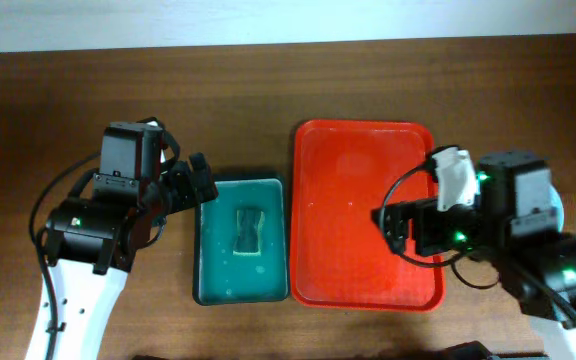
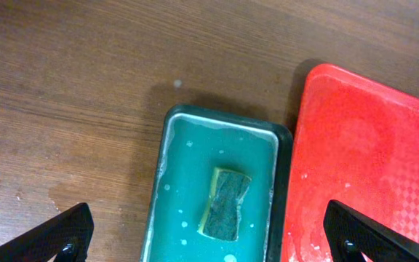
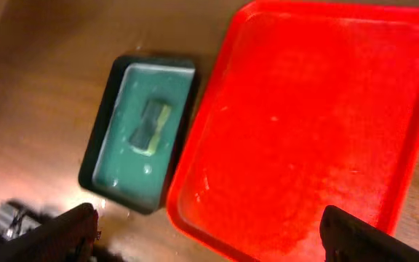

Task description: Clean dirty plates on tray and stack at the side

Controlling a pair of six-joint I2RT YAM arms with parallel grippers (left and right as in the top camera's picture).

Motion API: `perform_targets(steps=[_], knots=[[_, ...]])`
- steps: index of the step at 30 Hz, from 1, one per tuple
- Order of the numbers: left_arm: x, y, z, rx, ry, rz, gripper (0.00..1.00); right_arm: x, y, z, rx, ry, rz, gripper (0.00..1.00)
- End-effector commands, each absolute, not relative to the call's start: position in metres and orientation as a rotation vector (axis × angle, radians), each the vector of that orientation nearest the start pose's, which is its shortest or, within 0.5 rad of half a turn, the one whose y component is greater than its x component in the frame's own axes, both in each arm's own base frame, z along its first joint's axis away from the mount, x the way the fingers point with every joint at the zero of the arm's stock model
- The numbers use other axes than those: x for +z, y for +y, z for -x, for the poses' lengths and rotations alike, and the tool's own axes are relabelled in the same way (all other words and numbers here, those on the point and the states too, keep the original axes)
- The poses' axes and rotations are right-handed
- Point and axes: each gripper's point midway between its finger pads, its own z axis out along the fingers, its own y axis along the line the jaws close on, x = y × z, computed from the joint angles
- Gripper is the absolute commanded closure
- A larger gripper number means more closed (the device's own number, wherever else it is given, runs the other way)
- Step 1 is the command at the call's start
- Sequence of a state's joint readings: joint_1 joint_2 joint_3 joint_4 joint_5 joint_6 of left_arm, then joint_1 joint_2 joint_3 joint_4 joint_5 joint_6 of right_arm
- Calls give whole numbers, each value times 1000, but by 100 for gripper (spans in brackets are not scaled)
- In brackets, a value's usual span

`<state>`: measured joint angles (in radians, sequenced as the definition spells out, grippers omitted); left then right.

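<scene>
The red tray [image 1: 348, 150] lies right of centre with no plates on it, only wet streaks; it also shows in the left wrist view [image 2: 362, 145] and the right wrist view [image 3: 311, 116]. A pale-blue curved plate edge [image 1: 558, 208] peeks out at the far right, mostly hidden behind my right arm. My left gripper [image 1: 196, 185] is open and empty, above the left edge of the teal tray [image 2: 209, 236]. My right gripper [image 1: 390, 228] is open and empty above the red tray's right part [image 3: 209, 233].
A dark teal-green tray [image 1: 218, 270] with teal water holds a yellow-backed sponge [image 1: 250, 230], just left of the red tray; it also shows in both wrist views [image 2: 188, 160] [image 3: 115, 138]. Water drops lie on the brown wooden table [image 1: 218, 90].
</scene>
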<state>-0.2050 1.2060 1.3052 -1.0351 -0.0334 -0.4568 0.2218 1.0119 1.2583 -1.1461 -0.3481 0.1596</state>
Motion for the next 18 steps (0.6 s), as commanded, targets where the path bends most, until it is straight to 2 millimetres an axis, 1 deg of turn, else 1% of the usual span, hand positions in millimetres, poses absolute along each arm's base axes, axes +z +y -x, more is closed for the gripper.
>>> perform_targets(steps=[1,3,4,5,6,8,9,10,11,12,13,15,16,18], knots=[[254,-56,-305,-235,2478,332,1,257,118,-238,568,2538,261,2],[254,-56,-305,-235,2478,332,1,238,118,-236,561,2636,247,2],[254,-56,-305,-235,2478,333,1,234,117,-238,551,2657,242,2],[254,-56,-305,-235,2478,332,1,239,117,-237,558,2633,246,2],[254,-56,-305,-235,2478,333,1,251,115,-235,550,2573,251,2],[254,-56,-305,-235,2478,332,1,288,102,-236,438,2360,318,2],[254,-56,-305,-235,2478,332,1,314,89,-231,350,2218,317,2],[253,-56,-304,-234,2480,333,1,330,76,-223,283,2132,293,2],[253,-56,-305,-234,2480,333,1,343,57,-213,207,2064,230,2],[253,-56,-305,-234,2480,333,1,352,34,-198,126,2001,138,2],[253,-56,-304,-234,2480,333,1,352,15,-187,63,1960,58,2],[253,-56,-304,-234,2480,333,1,338,-2,-173,4,1920,-31,2],[253,-56,-304,-234,2480,333,1,328,-5,-173,-8,1911,-51,2],[253,-56,-304,-234,2481,333,1,292,-6,-175,-11,1909,-59,2]])
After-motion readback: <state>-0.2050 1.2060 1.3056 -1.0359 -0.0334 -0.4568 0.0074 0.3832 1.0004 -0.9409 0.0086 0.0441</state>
